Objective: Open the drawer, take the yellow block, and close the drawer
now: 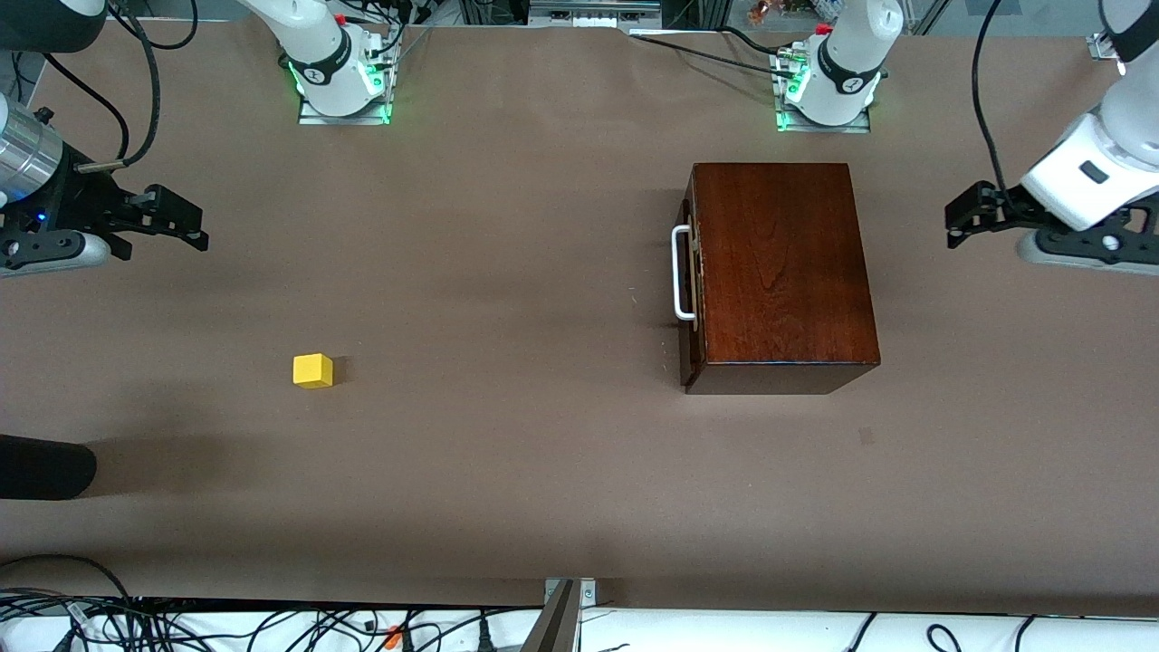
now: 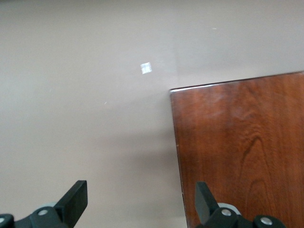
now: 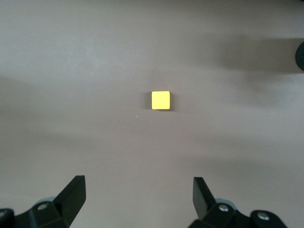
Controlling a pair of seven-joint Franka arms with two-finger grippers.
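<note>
Both pincers open, left pincer [image 1: 958, 220] and right pincer [image 1: 186, 222] aloft; drawer [image 1: 693, 281] shut, handle [image 1: 681, 273] toward yellow block [image 1: 312, 370].

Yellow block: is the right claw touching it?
Apart. The right wrist view shows bare table between the open right claw and the yellow block; the front view shows the claw up over the table's right-arm end, well away from the block.
</note>
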